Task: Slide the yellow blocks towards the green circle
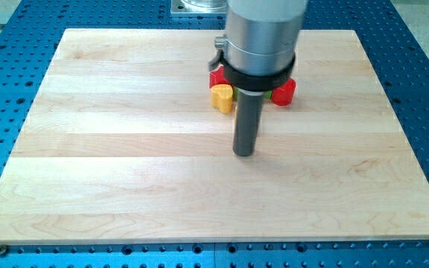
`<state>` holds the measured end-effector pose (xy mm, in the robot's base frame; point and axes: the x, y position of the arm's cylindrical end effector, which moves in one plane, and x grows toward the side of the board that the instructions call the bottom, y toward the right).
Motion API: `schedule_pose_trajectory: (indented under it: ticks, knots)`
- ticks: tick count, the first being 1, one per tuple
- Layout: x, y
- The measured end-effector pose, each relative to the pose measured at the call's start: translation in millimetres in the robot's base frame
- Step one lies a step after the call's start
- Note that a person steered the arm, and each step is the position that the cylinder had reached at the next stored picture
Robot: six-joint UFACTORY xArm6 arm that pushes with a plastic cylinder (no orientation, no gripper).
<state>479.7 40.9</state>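
- Pale wooden board (pixel 125 149) lies on a blue perforated metal table (pixel 6 74); the board is mostly bare.
- Our tip (pixel 243 152), the lower end of the straight dark rod, sits near board centre, a little toward 5 o'clock.
- No fingers or jaws on this rig, so nothing is clenched, released or grasped; the rod only pushes.
- One small yellow heart-like block (pixel 222 97) sits at about 11 o'clock from our tip, near it but apart, no contact.
- A red block (pixel 283 91), shape unclear, sits at about 1 o'clock from our tip, partly hidden by the silver arm housing (pixel 263 33).
- Another red block (pixel 217 77) shows just at 12 o'clock of the yellow one, touching or nearly so; we cannot tell which.
- A green piece shows behind the rod, mostly hidden; it may be the green circle, we cannot tell.
- A second yellow block shows as a sliver behind the rod; any others are hidden or not there.
- Progress judgement: early. The heart-like yellow block is untouched by our tip and the target is at most partly seen, so the whole push looks left to do.
- Next, likely: get our tip round a yellow block, on the side away from the target, once that is located.
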Motion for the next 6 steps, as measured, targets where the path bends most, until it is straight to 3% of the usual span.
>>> schedule_pose_trajectory:
  ticks: [1, 4, 5, 6]
  knots:
    - [-41, 0]
    - [-49, 15]
    - [-43, 38]
    - [-70, 107]
